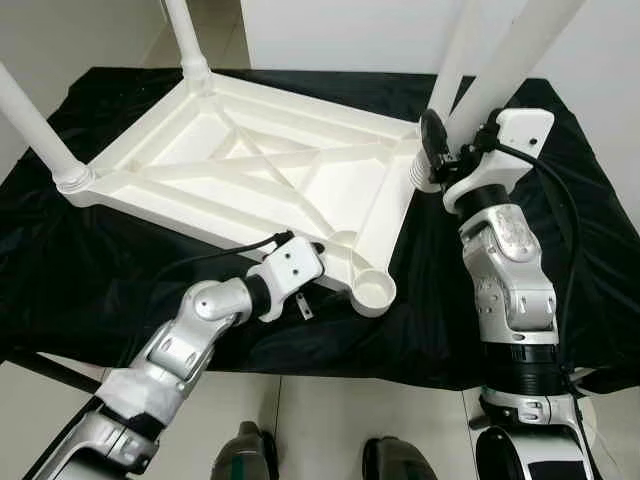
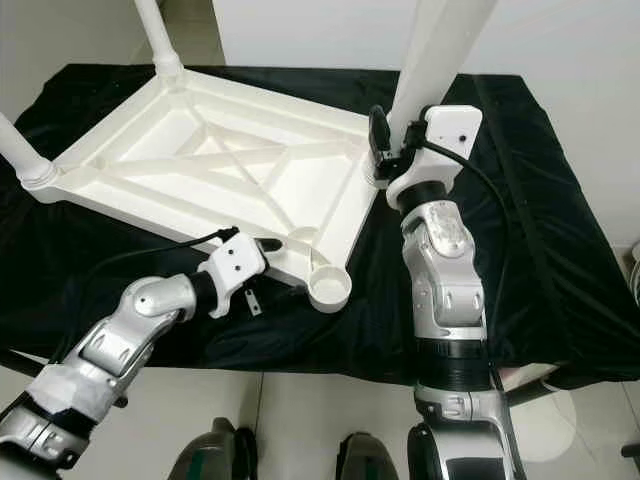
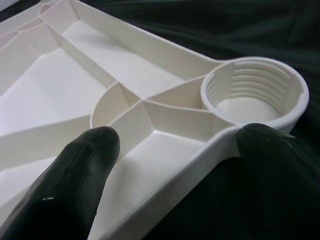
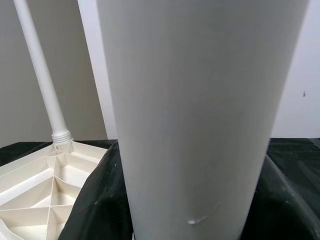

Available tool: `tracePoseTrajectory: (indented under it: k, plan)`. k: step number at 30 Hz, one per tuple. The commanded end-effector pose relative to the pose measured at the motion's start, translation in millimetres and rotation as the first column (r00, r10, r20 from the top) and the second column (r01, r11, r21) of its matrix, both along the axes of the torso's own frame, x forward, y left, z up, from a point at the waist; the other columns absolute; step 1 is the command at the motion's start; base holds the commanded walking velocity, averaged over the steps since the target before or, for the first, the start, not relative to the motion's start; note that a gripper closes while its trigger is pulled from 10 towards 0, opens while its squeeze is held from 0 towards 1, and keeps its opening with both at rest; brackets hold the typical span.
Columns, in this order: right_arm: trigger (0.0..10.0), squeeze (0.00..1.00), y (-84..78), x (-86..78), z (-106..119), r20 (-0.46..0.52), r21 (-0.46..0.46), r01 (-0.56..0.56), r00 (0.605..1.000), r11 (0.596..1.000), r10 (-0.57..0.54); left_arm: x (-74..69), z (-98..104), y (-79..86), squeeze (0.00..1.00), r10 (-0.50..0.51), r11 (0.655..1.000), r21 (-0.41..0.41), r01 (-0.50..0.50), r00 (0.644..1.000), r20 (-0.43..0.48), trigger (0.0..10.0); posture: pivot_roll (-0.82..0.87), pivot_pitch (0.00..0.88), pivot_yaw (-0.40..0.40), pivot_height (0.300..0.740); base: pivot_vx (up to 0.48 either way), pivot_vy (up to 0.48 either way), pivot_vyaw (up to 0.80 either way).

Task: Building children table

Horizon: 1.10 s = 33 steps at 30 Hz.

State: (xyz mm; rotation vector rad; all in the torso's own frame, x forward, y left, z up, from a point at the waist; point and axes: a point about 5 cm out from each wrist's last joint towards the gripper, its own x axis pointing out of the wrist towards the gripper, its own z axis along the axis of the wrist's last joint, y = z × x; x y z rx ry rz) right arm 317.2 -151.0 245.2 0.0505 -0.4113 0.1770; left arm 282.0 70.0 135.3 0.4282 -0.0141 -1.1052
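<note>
The white tabletop [image 1: 250, 165] lies upside down on a black cloth [image 1: 90, 270] that covers the stand beneath it, ribs facing up, stretching from the cloth's far left towards its near middle. Three legs are in their corner sockets: one at the far corner [image 1: 185, 35], one at the left corner [image 1: 35, 125], and one at the right corner [image 1: 470, 60]. The near corner has an empty threaded socket [image 1: 373, 291]. My left gripper [image 3: 175, 165] sits at that near corner with its fingers [image 3: 75, 175] apart, astride the tabletop's edge rim: one finger inside on the ribbed underside, the other outside against the rim just beside the empty socket. My right gripper [image 1: 447, 150] is at the right corner, clamped on a separate fourth leg, which stands upright and close against my right wrist camera.
</note>
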Motion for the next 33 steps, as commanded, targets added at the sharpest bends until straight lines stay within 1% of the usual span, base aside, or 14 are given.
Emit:
tracePoseTrajectory:
  k: [1, 3, 5, 6, 8, 9, 11, 13, 16, 18, 20, 21, 24, 33]
  plan:
    - [10.0, 0.00, 3.4, -1.5, 8.9, 0.038, 0.008, -0.019, 0.999, 1.000, 0.019, 1.9, -0.9, -1.7, 0.00, 0.023, 1.000, 0.004, -0.023, 1.000, 0.010, 10.0, -0.04, 0.058, 0.056, 0.740, 0.000, 0.000, 0.00]
    - [10.0, 0.00, 4.2, -0.9, 9.1, 0.037, 0.012, -0.020, 0.999, 1.000, 0.020, 3.8, -0.8, -8.2, 0.00, 0.018, 1.000, 0.003, -0.018, 1.000, 0.020, 10.0, -0.04, 0.059, 0.059, 0.740, 0.000, 0.000, 0.00]
    - [10.0, 0.00, 4.2, -0.9, 9.1, 0.037, 0.012, -0.020, 0.999, 1.000, 0.020, 3.8, -0.8, -8.2, 0.00, 0.018, 1.000, 0.003, -0.018, 1.000, 0.020, 10.0, -0.04, 0.059, 0.059, 0.740, 0.000, 0.000, 0.00]
    - [10.0, 0.00, 4.8, -0.9, 9.2, 0.037, 0.014, -0.020, 0.999, 1.000, 0.020, 4.7, 0.3, -13.4, 0.00, 0.013, 1.000, -0.007, -0.013, 1.000, 0.023, 10.0, -0.04, 0.060, 0.062, 0.740, 0.000, 0.000, 0.00]
    - [10.0, 0.00, 4.8, -0.9, 9.2, 0.037, 0.014, -0.020, 0.999, 1.000, 0.020, 4.7, 0.3, -13.4, 0.00, 0.013, 1.000, -0.007, -0.013, 1.000, 0.023, 10.0, -0.04, 0.060, 0.062, 0.740, 0.000, 0.000, 0.00]
    - [10.0, 0.00, 5.0, -1.8, 8.4, 0.035, 0.019, -0.016, 0.999, 1.000, 0.015, 5.5, 2.9, -24.2, 0.00, 0.005, 1.000, -0.027, -0.004, 1.000, 0.027, 10.0, -0.05, 0.064, 0.067, 0.740, 0.000, 0.000, 0.00]
    - [10.0, 0.00, 5.0, -1.8, 8.4, 0.035, 0.019, -0.016, 0.999, 1.000, 0.015, 5.5, 2.9, -24.2, 0.00, 0.005, 1.000, -0.027, -0.004, 1.000, 0.027, 10.0, -0.05, 0.064, 0.067, 0.740, 0.000, 0.000, 0.00]
    - [10.0, 0.00, 4.7, -3.3, 8.0, 0.034, 0.024, -0.010, 0.999, 1.000, 0.009, 6.3, 5.1, -34.4, 0.00, -0.008, 0.999, -0.047, 0.009, 0.999, 0.031, 10.0, -0.06, 0.069, 0.074, 0.740, 0.000, 0.000, 0.00]
    - [10.0, 0.00, 4.7, -3.3, 8.0, 0.034, 0.024, -0.010, 0.999, 1.000, 0.009, 6.3, 5.1, -34.4, 0.00, -0.008, 0.999, -0.047, 0.009, 0.999, 0.031, 10.0, -0.06, 0.069, 0.074, 0.740, 0.000, 0.000, 0.00]
    - [10.0, 0.00, 3.5, -4.3, 8.7, 0.036, 0.027, 0.000, 0.999, 1.000, -0.001, 8.5, 8.1, -45.5, 0.00, -0.015, 0.998, -0.063, 0.017, 0.999, 0.039, 10.0, -0.06, 0.082, 0.079, 0.740, 0.000, 0.000, 0.00]
    - [10.0, 0.00, 3.5, -4.3, 8.7, 0.036, 0.027, 0.000, 0.999, 1.000, -0.001, 8.5, 8.1, -45.5, 0.00, -0.015, 0.998, -0.063, 0.017, 0.999, 0.039, 10.0, -0.06, 0.082, 0.079, 0.740, 0.000, 0.000, 0.00]
    - [10.0, 0.00, 1.4, -5.1, 9.2, 0.037, 0.031, 0.011, 0.999, 0.999, -0.012, 9.2, 10.7, -52.4, 0.00, -0.013, 0.997, -0.080, 0.016, 0.999, 0.038, 10.0, -0.07, 0.085, 0.087, 0.740, 0.000, 0.000, 0.00]
    - [10.0, 0.00, -1.5, -7.0, 8.3, 0.033, 0.036, 0.025, 0.999, 0.999, -0.026, 9.9, 14.9, -61.8, 0.00, -0.010, 0.994, -0.108, 0.014, 0.999, 0.035, 10.0, -0.07, 0.086, 0.090, 0.740, 0.000, 0.000, 0.00]
    - [10.0, 0.00, -2.2, -10.7, 5.9, 0.026, 0.040, 0.035, 0.999, 0.999, -0.036, 8.6, 21.3, -70.6, 0.00, -0.025, 0.991, -0.133, 0.032, 0.998, 0.053, 10.0, -0.09, 0.091, 0.095, 0.740, 0.000, 0.000, 0.00]
